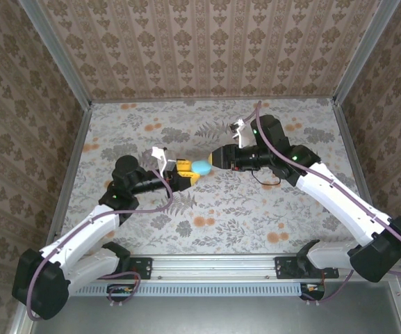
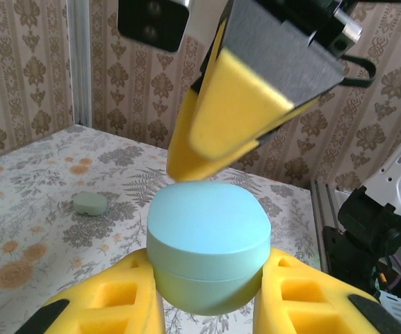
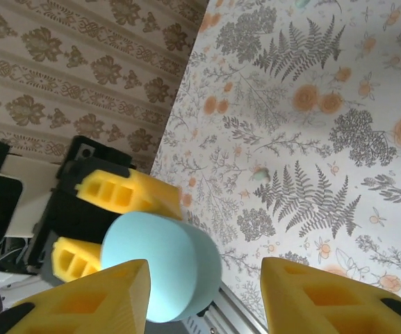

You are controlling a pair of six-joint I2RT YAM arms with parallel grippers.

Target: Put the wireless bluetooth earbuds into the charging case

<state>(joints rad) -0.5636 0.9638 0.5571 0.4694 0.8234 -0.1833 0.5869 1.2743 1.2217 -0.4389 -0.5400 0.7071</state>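
In the left wrist view, 1 small pale-green piece, probably an earbud point(image 2: 89, 203), lay on the table point(image 2: 26, 229) at left centre. At lower centre the left gripper point(image 2: 207, 306) had both fingers clamped on the charging case point(image 2: 208, 226), whose lid was shut. Above it the right gripper point(image 2: 199, 154) had its fingers apart, 1 tip at the lid, though contact could not be confirmed. Judgement: the lid needed opening first. The clamp was best kept below the seam, with the lift made at the seam edge, not by pressing down.
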